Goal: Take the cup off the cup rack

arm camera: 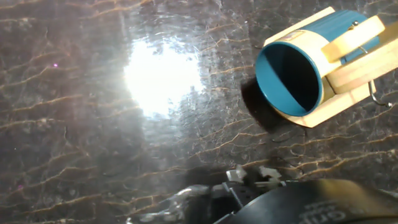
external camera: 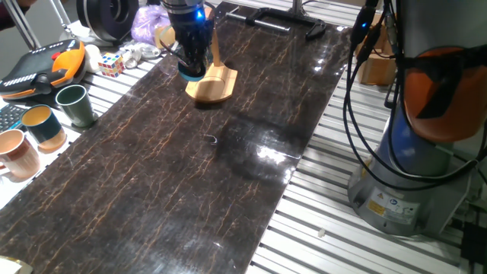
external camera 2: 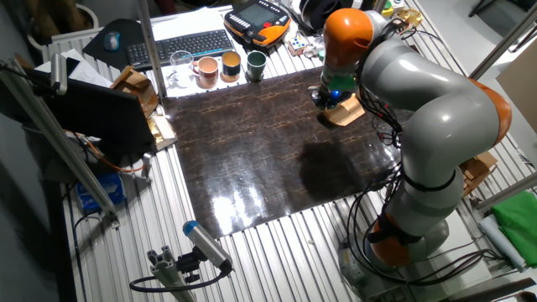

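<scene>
The cup (arm camera: 289, 78) is a dark teal-blue mug with a teal inside. It lies tilted on the cup rack (arm camera: 348, 62), its mouth facing the hand camera, at the upper right of the hand view. In one fixed view the cup (external camera: 190, 75) shows just below my gripper (external camera: 190, 62), beside the rack's wooden base (external camera: 214, 85) and thin post (external camera: 216, 47). My gripper hangs right over the cup. The hand view shows nothing between my fingers, and the jaws are too blurred to read. In the other fixed view the gripper (external camera 2: 331, 92) is over the rack (external camera 2: 346, 113).
A dark green mug (external camera: 74, 104), a teal mug with tan inside (external camera: 44, 125) and a pink mug (external camera: 17, 152) stand at the left edge. A Rubik's cube (external camera: 110, 65) and a teach pendant (external camera: 38, 68) lie behind them. A small metal hook (external camera: 211, 139) lies mid-table.
</scene>
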